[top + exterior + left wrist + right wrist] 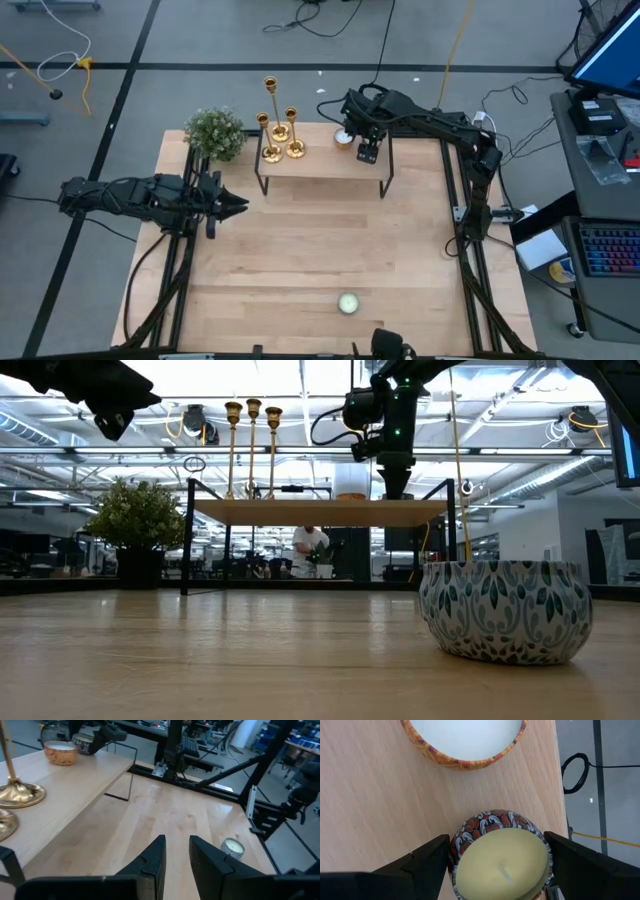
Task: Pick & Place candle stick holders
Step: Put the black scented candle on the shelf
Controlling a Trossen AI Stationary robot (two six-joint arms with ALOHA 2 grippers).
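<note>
Three gold candlesticks (281,133) stand upright on their round bases at the left end of a small raised wooden shelf (320,165). They also show in the low view (252,445), and two bases show in the left wrist view (20,794). My right gripper (367,150) is over the shelf's right end, shut on a yellow candle in a patterned tin (502,855). My left gripper (238,205) hovers left of the shelf, empty, its fingers a narrow gap apart (177,855). My right gripper pinches the patterned tin's round wall (457,845) between its two fingers, one on each opposite side. The fingers come from above, pointing down. The tin sits upright with its wax face up, and I cannot tell whether its base rests on the shelf.
A white candle in an orange tin (343,138) stands on the shelf just beside the held tin (465,740). A green bushy plant (215,132) stands at the far left. Another patterned candle tin (347,303) sits near the table's front edge (505,610).
</note>
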